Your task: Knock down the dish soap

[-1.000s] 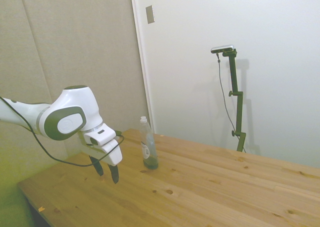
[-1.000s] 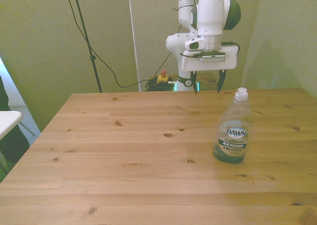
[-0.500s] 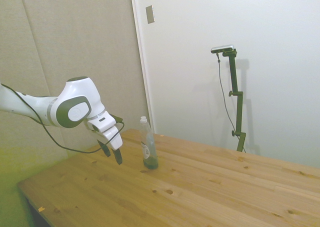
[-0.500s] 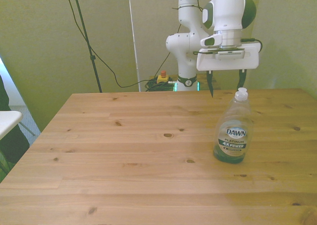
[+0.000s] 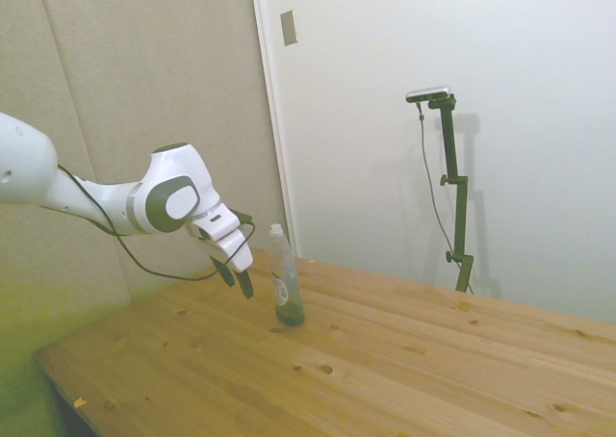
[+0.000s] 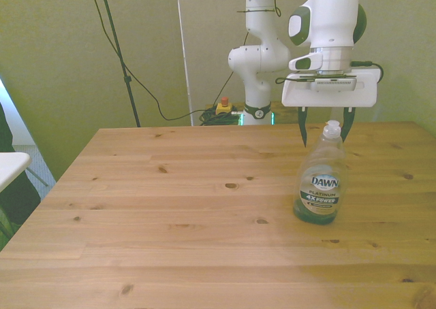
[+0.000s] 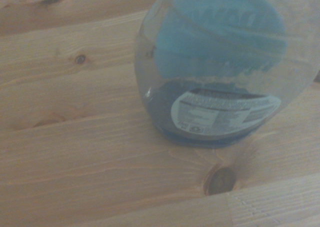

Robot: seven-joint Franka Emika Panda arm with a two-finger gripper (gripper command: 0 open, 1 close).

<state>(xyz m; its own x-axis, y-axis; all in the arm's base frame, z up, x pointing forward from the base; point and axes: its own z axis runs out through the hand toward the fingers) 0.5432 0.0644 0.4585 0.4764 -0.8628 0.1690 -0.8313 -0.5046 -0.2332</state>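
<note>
The dish soap (image 6: 319, 180) stands upright on the bench (image 6: 170, 241), toward the front view's right, and fills the wrist view's upper right. It is a tall, slim, clear bottle with a white cap, a small label and green liquid pooled at the bottom. Just behind it hangs the gripper (image 6: 328, 128), fingers spread wide and empty. The risk is that those parted fingers pass either side of the narrow neck, or merely slide the bottom-heavy bottle instead of tipping it.
</note>
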